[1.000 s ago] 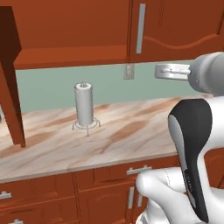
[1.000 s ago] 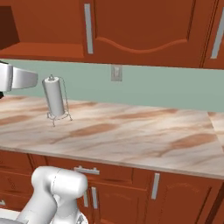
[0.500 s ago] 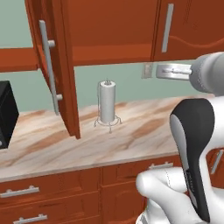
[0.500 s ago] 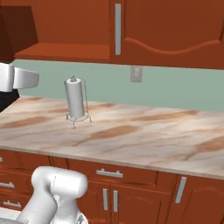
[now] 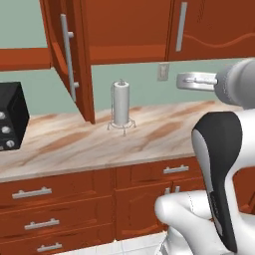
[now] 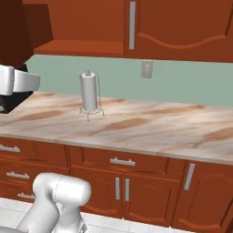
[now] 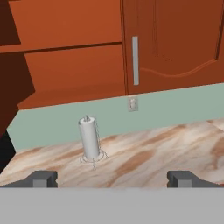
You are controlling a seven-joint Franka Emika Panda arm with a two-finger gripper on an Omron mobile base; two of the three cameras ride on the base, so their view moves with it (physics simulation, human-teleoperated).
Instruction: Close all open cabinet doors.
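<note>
A tall reddish-brown wooden cabinet door with a long vertical grey bar handle (image 5: pixel 69 60) stands swung wide open from the upper wall cabinets, jutting out over the counter edge-on in the left base view, its lower corner hanging just above the marble. Behind it the open cabinet's interior with its wooden shelf (image 7: pixel 65 46) is exposed. To the right of that opening, a closed reddish-brown door with an arched raised panel and grey bar handle (image 7: pixel 170 43) sits flush with the cabinet front.

Below the open compartment, a white paper-towel roll on a thin wire stand (image 5: pixel 121 105) stands upright on the beige-and-brown veined marble counter (image 6: pixel 150 125), near the pale green backsplash. A small light wall outlet plate (image 6: pixel 146 69) is set in the backsplash to the right of the roll. A black boxy appliance with round knobs (image 5: pixel 11 117) sits at the counter's far left in the left base view.

The gripper (image 7: pixel 113 178) hangs above the counter's front, well apart from the open door, its two dark fingertips (image 7: pixel 41 178) spread wide with nothing between them.
</note>
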